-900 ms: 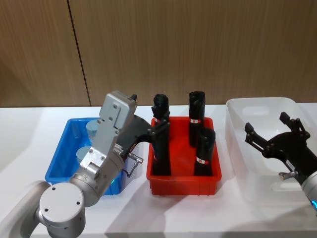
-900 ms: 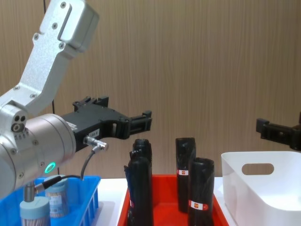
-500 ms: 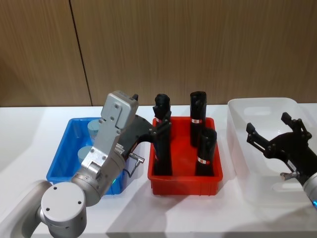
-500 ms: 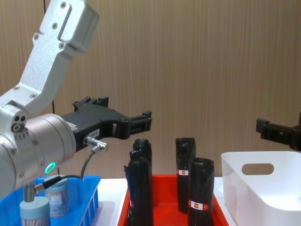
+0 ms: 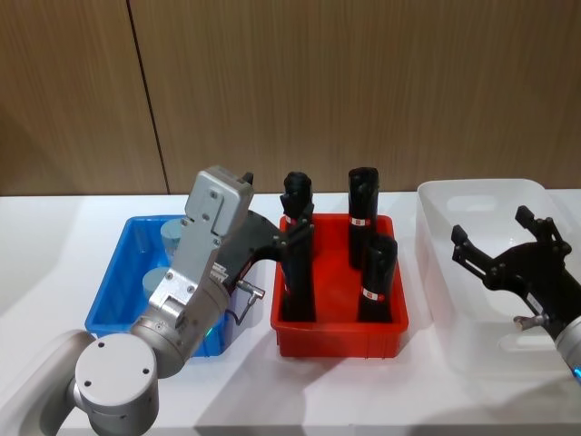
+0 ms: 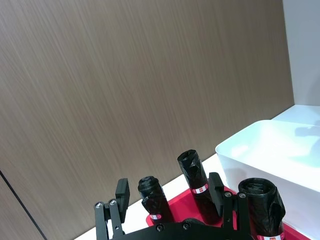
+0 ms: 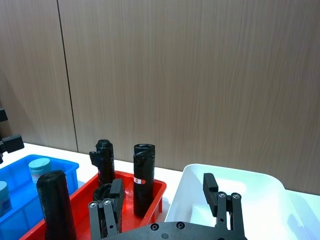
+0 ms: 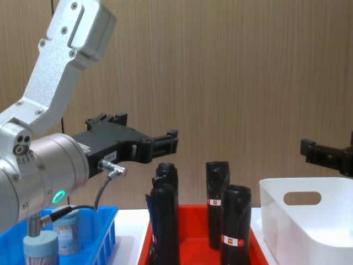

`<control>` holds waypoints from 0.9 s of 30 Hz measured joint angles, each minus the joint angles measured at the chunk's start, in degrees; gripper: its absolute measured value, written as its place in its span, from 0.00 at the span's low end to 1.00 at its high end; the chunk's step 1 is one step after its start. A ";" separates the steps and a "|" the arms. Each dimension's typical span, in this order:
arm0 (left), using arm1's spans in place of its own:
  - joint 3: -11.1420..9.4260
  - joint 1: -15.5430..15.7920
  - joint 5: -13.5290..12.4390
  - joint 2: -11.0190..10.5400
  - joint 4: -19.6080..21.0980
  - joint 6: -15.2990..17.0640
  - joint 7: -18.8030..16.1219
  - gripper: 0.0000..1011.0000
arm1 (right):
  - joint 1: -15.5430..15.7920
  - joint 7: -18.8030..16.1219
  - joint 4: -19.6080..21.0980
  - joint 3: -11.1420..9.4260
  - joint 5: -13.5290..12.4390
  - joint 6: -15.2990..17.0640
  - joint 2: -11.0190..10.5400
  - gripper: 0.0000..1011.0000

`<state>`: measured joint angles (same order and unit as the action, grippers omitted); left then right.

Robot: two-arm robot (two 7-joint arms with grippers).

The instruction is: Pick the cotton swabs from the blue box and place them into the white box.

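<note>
Pictured on the white counter [image 5: 45,245]: two tubs of cotton swabs [image 5: 172,235] upright in the blue box [image 5: 107,283], at the robot's left; beside it, a red bin [image 5: 336,338] of tall black rolls [image 5: 360,211]; farthest right, the white box [image 5: 434,272], no tub seen in its visible part. High above the seam between blue box and red bin, level and aimed toward the rolls: the left pincer [image 5: 290,234], fingers apart, nothing held. Over the white box: the right pincer [image 5: 495,232], likewise apart and empty, idle.

Judged stage: the very start, first pick to come. To do it well: tip the left wrist downward and shift it over the blue box before descending, clear of the nearest black roll. Centre over one pale lid, not between the two tubs. Drop straight, a finger on either side of the clear wall, below the lid. Close gently; probably a light, smooth tub, prone to slipping or nudging its neighbour. Lift clear of the thick rim before any carry across the red bin.
</note>
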<state>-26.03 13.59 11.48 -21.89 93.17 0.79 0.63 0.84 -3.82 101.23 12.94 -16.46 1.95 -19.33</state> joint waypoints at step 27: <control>-1.04 -1.22 0.59 2.64 3.30 10.49 -8.44 0.99 | 0.00 0.00 0.00 0.00 0.00 0.00 0.00 0.99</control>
<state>-27.06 12.37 12.08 -19.25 96.48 11.28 -7.81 0.84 -3.83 101.23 12.94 -16.46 1.95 -19.34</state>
